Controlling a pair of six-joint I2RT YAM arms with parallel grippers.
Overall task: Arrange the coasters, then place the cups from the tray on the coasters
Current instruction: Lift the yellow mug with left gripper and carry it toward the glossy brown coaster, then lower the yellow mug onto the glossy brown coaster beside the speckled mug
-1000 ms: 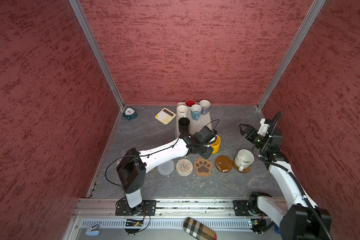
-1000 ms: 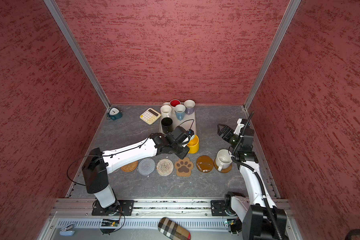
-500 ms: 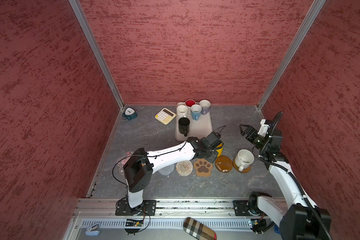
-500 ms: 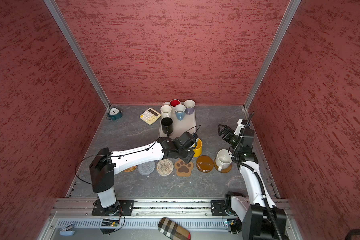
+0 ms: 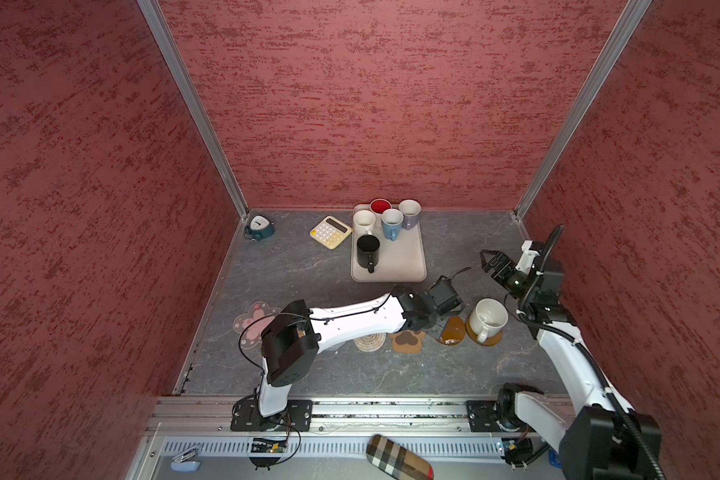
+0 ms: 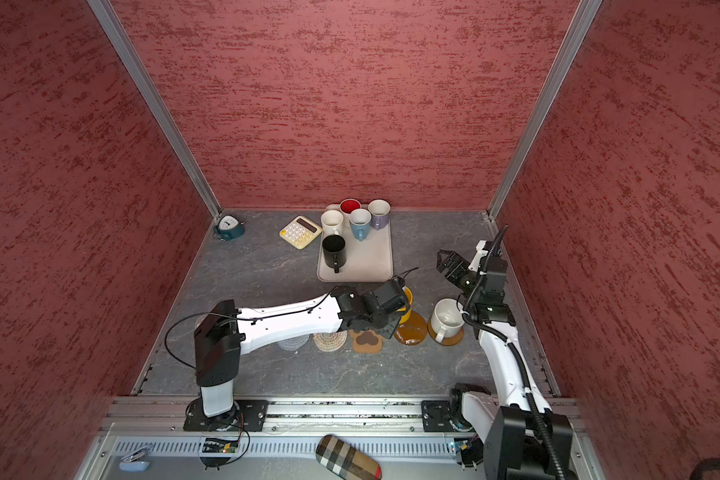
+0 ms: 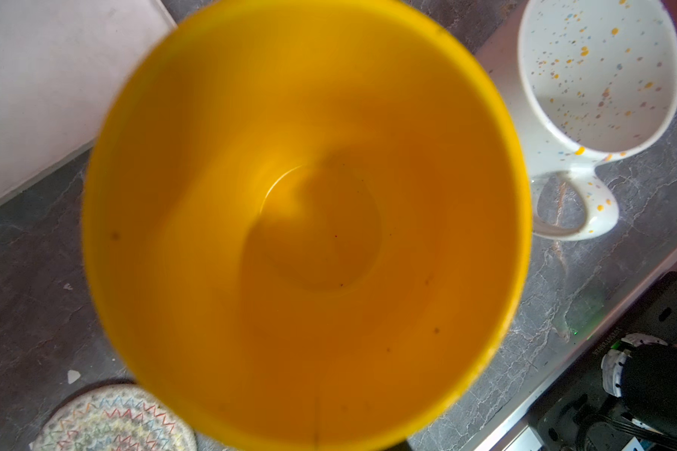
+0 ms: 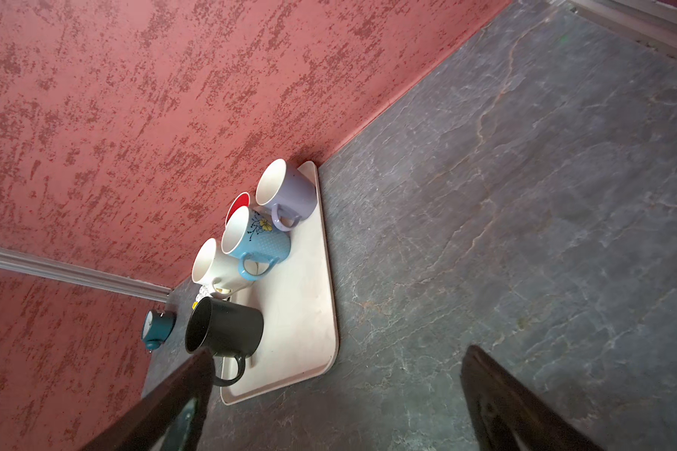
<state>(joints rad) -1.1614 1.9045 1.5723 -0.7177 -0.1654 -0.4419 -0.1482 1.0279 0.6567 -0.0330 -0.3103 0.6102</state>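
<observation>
**Two-arm cell, seen from above and from both wrists.** The beige tray [image 5: 400, 262] is set against the back wall. Five upright mugs are contained in it. A cream mug [image 5: 363, 221], a red-lined mug [image 5: 380, 205], a blue flowered mug [image 8: 257, 242] and a lavender mug [image 5: 410, 212] are crowded at its far end. A black mug [image 5: 368, 249] is stood just in front of the cream one.

The yellow mug [image 6: 406, 305] is shown off the tray, gripped by the left gripper [image 6: 395, 318]. The jaws are drawn down narrow, and the contact point is hidden. Its inside, seen in the left wrist view, is empty. It is held at the far edge of a glossy brown disc [image 6: 412, 332]; whether they touch cannot be told.

A speckled white mug [image 5: 490, 318], also empty, is seated on the second glossy disc [image 5: 493, 338], just to the right. A paw-print coaster [image 5: 408, 341], a beige crocheted round [image 5: 368, 343] and a grey crocheted round [image 6: 294, 343] are laid in a row leftward, partly covered by the arm. A pink flower coaster [image 5: 252, 322] is placed apart.

The right gripper [image 5: 488, 258] is raised in the air, jaws spread wide with nothing between them, well apart from the tray
</observation>
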